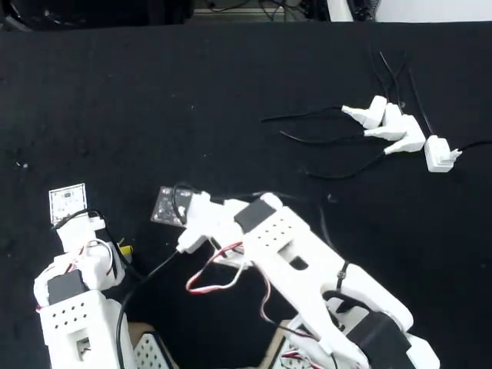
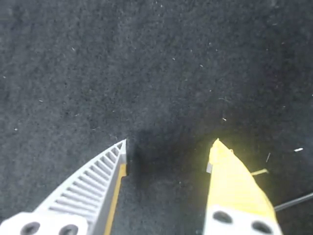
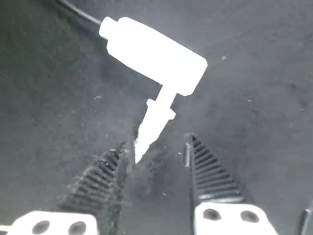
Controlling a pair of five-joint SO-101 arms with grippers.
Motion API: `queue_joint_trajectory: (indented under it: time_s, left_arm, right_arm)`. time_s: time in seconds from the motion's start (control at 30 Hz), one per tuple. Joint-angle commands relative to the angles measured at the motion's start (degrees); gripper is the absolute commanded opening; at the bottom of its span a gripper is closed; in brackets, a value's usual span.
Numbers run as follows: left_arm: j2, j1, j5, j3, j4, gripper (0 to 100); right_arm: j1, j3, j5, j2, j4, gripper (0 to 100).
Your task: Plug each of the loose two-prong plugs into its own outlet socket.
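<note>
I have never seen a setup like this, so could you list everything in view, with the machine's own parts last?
Table: one, black, under everything.
Loose plug: one, white with a black cable, lying just ahead of the right hand.
Plug cluster: about four white pieces with black cables, far right of the table; I cannot tell plugs from sockets.
Camera circuit boards: two, speckled squares, on the arms.
Arms: two, white, at the near edge.
Left hand: one, white and yellow, open over bare table.
Right hand: one, dark, open.
</note>
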State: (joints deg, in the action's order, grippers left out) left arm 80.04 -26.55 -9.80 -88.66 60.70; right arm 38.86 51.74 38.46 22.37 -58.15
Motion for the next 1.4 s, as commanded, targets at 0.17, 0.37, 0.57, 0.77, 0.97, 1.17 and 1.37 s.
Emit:
queue_joint_trajectory:
  time_s: [0.17, 0.37, 0.57, 0.77, 0.97, 1.17, 1.37]
  left_arm:
    - [0.18, -0.13, -0.26, 0.66, -0.62, 27]
    - [0.18, -0.13, -0.26, 0.66, -0.62, 27]
    - [0.18, -0.13, -0.26, 0.66, -0.62, 27]
    - [0.18, -0.40, -0.26, 0.66, -0.62, 27]
    - [0.18, -0.31, -0.26, 0.66, -0.62, 27]
    - [0.18, -0.40, -0.26, 0.66, -0.62, 27]
    - [0.18, -0.66, -0.26, 1.27, 0.00, 27]
  right_arm:
    - [0.53, 5.14, -0.62, 2.07, 7.21, 15.9]
    - [0.53, 6.90, -0.26, 2.07, 10.64, 1.0]
    - [0.70, 1.63, -0.35, 1.98, 11.52, 1.1]
    - [0.70, -9.01, 0.26, -3.65, 7.91, 1.1]
    - [-1.41, -33.89, 1.85, -21.05, -13.63, 1.1]
    - [-4.66, -53.41, 3.25, -28.62, -26.55, 1.1]
    - [1.14, -58.68, 3.25, -33.80, -28.13, 1.1]
